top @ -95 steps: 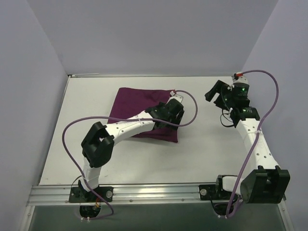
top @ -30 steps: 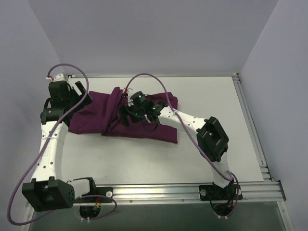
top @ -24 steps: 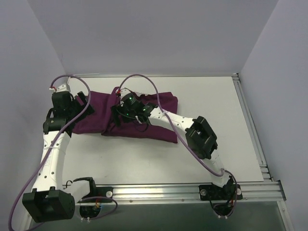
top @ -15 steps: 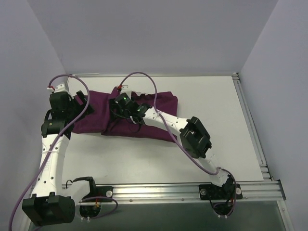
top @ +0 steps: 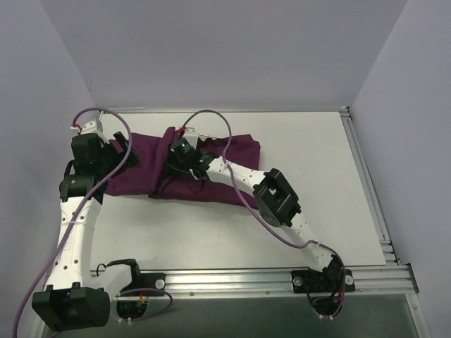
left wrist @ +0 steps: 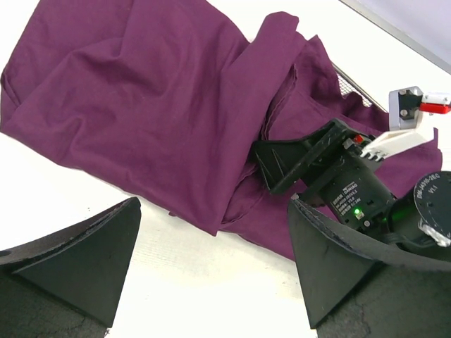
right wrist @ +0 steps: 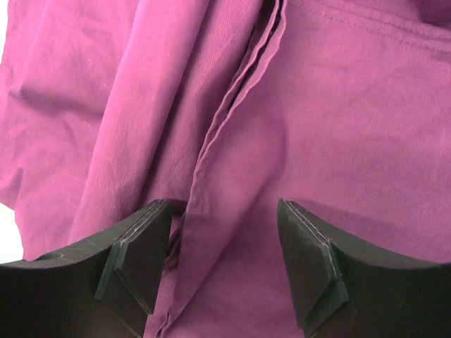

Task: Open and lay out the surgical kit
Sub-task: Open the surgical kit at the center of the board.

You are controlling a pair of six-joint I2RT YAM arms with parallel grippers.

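The surgical kit shows as a dark purple cloth wrap (top: pixel 225 172), partly unfolded to the left and rumpled across the back of the table. In the left wrist view the cloth wrap (left wrist: pixel 141 98) leaves one corner of the silver mesh tray (left wrist: pixel 352 86) uncovered. The instruments are hidden. My right gripper (top: pixel 171 169) is low on the cloth's left-middle part. Its jaws stand apart astride a raised fold edge (right wrist: pixel 211 176), right gripper (right wrist: pixel 222 264). My left gripper (top: pixel 123 149) hovers wide open over the cloth's left end, holding nothing, left gripper (left wrist: pixel 211 271).
White table (top: pixel 303 183) with grey walls on three sides. A metal rail (top: pixel 225 282) carrying both arm bases runs along the near edge. My right arm (top: pixel 278 197) stretches diagonally across the table's middle, trailing a purple cable.
My right gripper has moved left along the cloth, come down onto the fold, and its jaws have narrowed. The left arm has swung up and out to the far left, still open.
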